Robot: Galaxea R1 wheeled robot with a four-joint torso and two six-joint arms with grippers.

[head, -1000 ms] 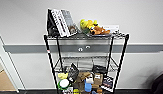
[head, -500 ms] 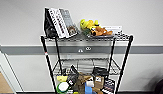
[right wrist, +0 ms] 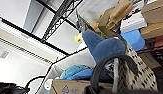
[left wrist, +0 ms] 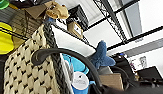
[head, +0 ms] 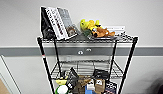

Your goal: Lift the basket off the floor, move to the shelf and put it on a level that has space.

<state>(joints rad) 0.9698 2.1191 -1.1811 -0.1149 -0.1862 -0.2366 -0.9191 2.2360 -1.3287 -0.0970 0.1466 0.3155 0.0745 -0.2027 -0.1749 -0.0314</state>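
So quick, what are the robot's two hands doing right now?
Left gripper: cannot be told; its camera sits close to the basket and its dark handle.
Right gripper: cannot be told; the basket's other handle is close by.

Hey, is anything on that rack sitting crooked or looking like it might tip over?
Yes. On the top tier of the rack, the books lean sideways rather than standing straight, and the plush toys lie in a loose heap beside them. The middle wire tier is bare, and the tier below is crammed with boxes.
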